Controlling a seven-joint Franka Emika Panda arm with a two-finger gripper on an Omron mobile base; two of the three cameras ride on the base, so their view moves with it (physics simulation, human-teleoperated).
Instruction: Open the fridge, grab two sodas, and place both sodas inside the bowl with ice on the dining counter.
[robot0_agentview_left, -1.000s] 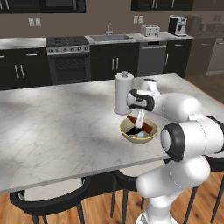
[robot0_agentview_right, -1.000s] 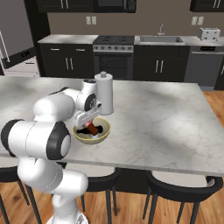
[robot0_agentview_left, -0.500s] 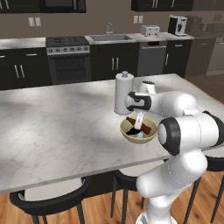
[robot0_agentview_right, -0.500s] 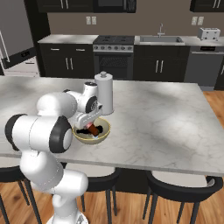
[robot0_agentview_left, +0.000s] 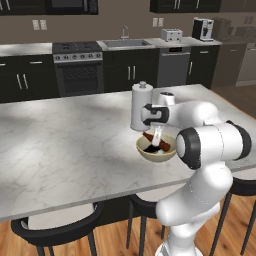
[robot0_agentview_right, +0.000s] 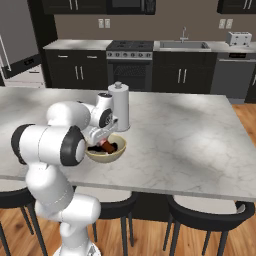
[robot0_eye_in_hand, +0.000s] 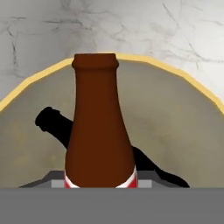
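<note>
A: Item, largest first: worktop (robot0_agentview_left: 60, 150), one, white-grey veined slab. Why listed first?
B: It carries everything else; the stools (robot0_agentview_right: 210, 212) tuck under its near edge, and I can make out three from the right base view.

A: Item: paper towel roll (robot0_agentview_left: 140, 106), one, upright. Placement?
B: Just behind the bowl, well clear of its opening. It looks like a bystander, not part of the job.

A: Item: bowl (robot0_agentview_left: 156, 150), one, tan-yellow, near the worktop's front edge. Purpose?
B: It is the destination for the drinks, set within the arm's reach. I cannot pick out ice inside it from these views.

A: Item: sodas, count?
B: Two. The dark bottle (robot0_eye_in_hand: 57, 127) lies on its side across the bowl's floor, so I judge it delivered. The brown bottle (robot0_eye_in_hand: 99, 127), red label at its base, hangs over the bowl, neck pointing sideways across it.

A: Item: end effector (robot0_agentview_left: 157, 134), one. State?
B: Clamped narrow on the brown bottle's body, directly above the bowl. Held that way, the bottle should drop beside the dark one rather than onto the worktop.

A: Remaining?
B: By my reckoning, only the release.
</note>
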